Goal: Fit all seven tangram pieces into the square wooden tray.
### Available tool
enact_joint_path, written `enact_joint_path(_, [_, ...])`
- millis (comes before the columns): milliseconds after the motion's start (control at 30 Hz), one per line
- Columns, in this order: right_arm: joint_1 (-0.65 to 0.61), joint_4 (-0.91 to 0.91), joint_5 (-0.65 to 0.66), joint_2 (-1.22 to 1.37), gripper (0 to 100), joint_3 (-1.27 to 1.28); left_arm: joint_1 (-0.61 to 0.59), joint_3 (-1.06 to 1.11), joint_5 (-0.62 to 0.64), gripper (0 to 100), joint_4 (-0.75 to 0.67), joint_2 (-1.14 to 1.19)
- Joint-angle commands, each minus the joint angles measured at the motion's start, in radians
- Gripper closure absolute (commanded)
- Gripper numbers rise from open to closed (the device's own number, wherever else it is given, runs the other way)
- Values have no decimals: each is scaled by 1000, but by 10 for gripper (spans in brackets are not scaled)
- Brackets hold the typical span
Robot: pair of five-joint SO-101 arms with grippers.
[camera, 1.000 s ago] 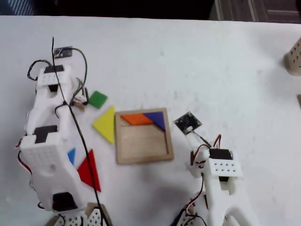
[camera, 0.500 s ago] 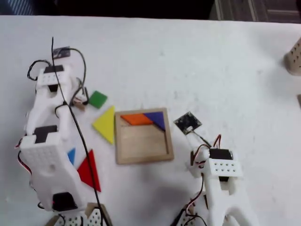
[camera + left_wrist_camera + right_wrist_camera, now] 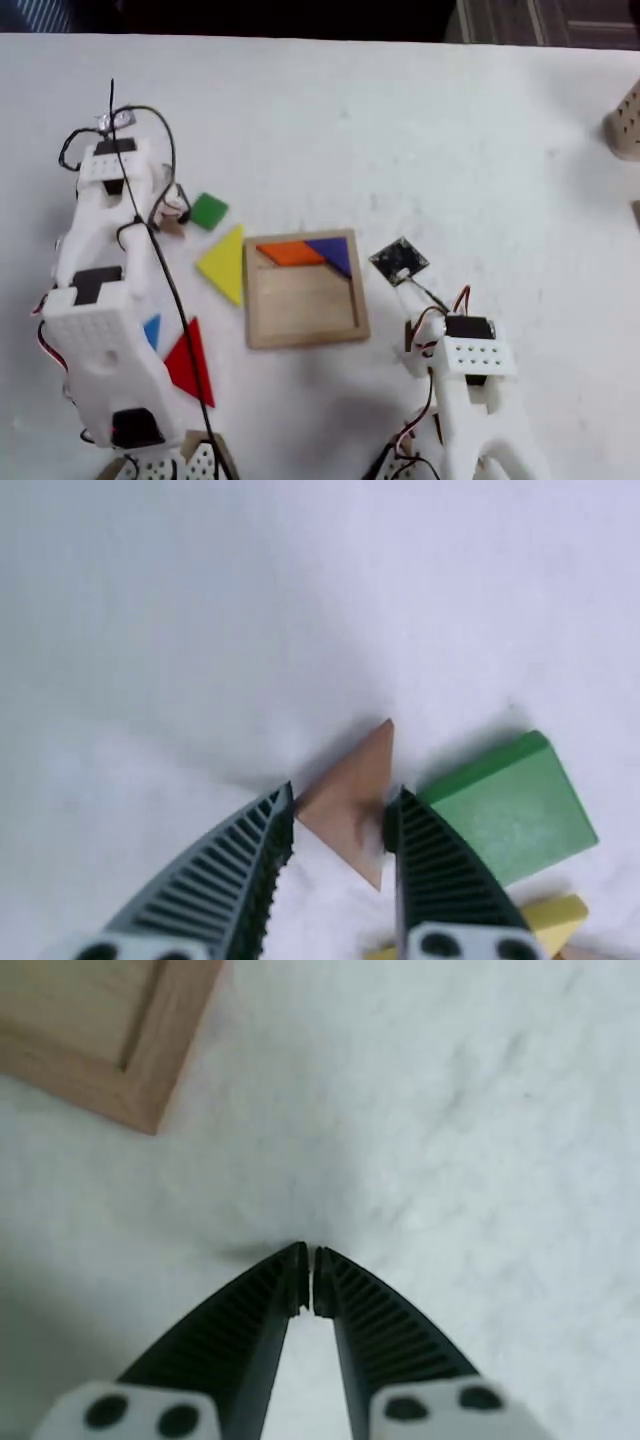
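A green square [image 3: 208, 211], yellow triangle [image 3: 224, 263], red triangle [image 3: 187, 362], light-brown tray [image 3: 305, 336]

Seven tangram pieces are in sight. Five are triangles: a yellow triangle [image 3: 224, 262], a red triangle [image 3: 188, 362], a small blue triangle [image 3: 152, 331], an indigo triangle [image 3: 333, 254] and a brown triangle [image 3: 350, 800]. There is one green square [image 3: 208, 211] and one orange parallelogram [image 3: 290, 253]. Two pieces lie in the single square wooden tray [image 3: 305, 338] and five on the white worktop [image 3: 450, 140]. There is one small black square board [image 3: 400, 262]. The white arms number two, the left arm [image 3: 100, 330] and the right arm [image 3: 475, 390].

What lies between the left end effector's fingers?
A brown triangle lies inside the open left end effector, beside the green square, in the left wrist view.
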Motion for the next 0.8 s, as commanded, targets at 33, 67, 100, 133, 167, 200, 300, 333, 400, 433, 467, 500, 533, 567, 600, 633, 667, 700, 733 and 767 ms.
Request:
enact_joint_path(33, [-12, -10, 8, -36, 981, -5, 19, 35, 17, 893, 6, -124])
enact_joint_path(67, [-12, -10, 8, -36, 981, -5, 21, 55, 17, 893, -5, -137])
enact_joint_path(100, [-12, -10, 8, -36, 981, -5, 21, 74, 17, 893, -15, -154])
enact_joint_path(133, [-12, -10, 8, -36, 981, -5, 21, 89, 17, 893, -23, -173])
enact_joint_path(167, [-12, -10, 8, -36, 981, -5, 19, 103, 17, 892, -29, -191])
enact_joint_path(200, [-12, -12, 8, -36, 981, -5, 19, 115, 17, 892, -31, -209])
enact_joint_path(300, [-12, -12, 8, -36, 981, -5, 22, 150, 17, 892, -31, -265])
enact_joint_path(333, [-12, -12, 8, -36, 981, -5, 27, 163, 17, 892, -31, -282])
enact_joint_path(400, [-12, -12, 8, -35, 981, -5, 45, 190, 17, 892, -31, -314])
enact_joint_path(433, [-12, -12, 8, -35, 981, -5, 61, 207, 17, 892, -31, -331])
enact_joint_path(467, [-12, -12, 8, -35, 981, -5, 79, 224, 17, 892, -31, -344])
enact_joint_path(500, [-12, -12, 8, -35, 981, -5, 99, 241, 17, 892, -31, -360])
enact_joint_path(533, [-12, -12, 8, -35, 981, -5, 119, 258, 15, 892, -31, -377])
enact_joint_path(567, [-12, -13, 8, -35, 981, -5, 140, 276, 15, 892, -31, -394])
enact_joint_path(600, [-12, -13, 8, -35, 981, -5, 163, 293, 5, 892, -31, -414])
enact_joint_path(633, [-12, -13, 8, -35, 981, -5, 186, 310, -18, 893, -31, -433])
enact_joint_path(667, [-12, -13, 8, -35, 981, -5, 213, 327, -43, 893, -31, -458])
enact_joint_path(700, [-12, -13, 8, -35, 981, -5, 237, 348, -58, 894, -31, -483])
enact_joint_path(733, [-12, -13, 8, -35, 981, -5, 260, 370, -66, 894, -38, -507])
enact_joint_path(767, [-12, -13, 8, -35, 981, -5, 283, 394, -71, 894, -52, -532])
